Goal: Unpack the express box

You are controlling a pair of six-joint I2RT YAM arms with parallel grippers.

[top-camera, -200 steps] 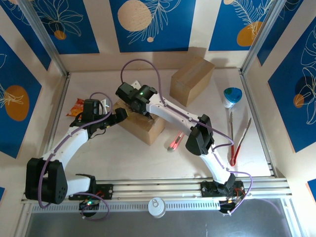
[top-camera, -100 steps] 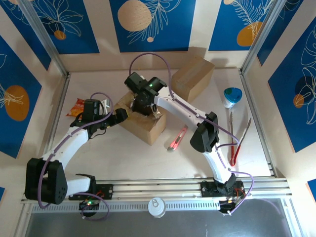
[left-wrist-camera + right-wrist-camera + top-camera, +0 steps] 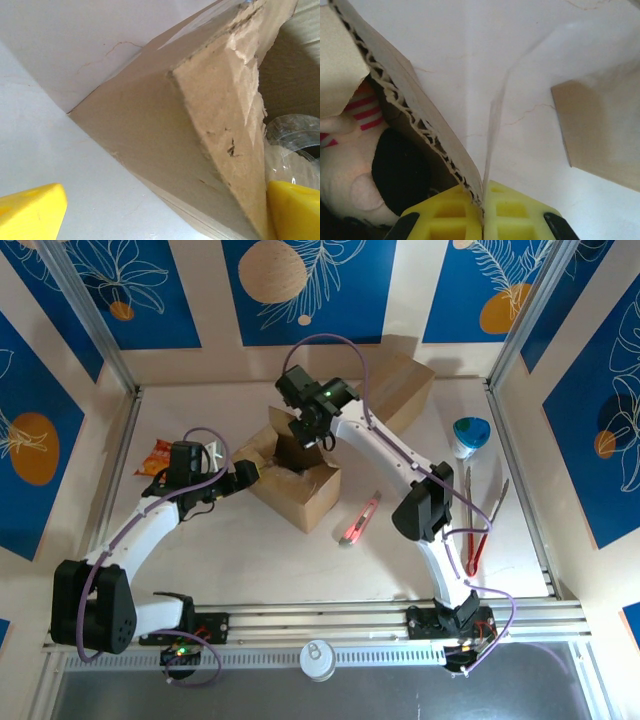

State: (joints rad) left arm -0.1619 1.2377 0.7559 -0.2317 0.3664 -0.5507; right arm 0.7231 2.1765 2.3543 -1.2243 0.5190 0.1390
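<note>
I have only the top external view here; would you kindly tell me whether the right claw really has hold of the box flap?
Observer: Yes. The right wrist view shows the right claw shut on the corrugated edge of the flap.
Operator: Thank you. Is anything visible inside the box?
Observer: A plush toy, pale with red stripes and a dark patch, lies under that flap.
Operator: And how does the left claw stand?
Observer: The left claw is open, with a corner of the box between its jaws.
</note>
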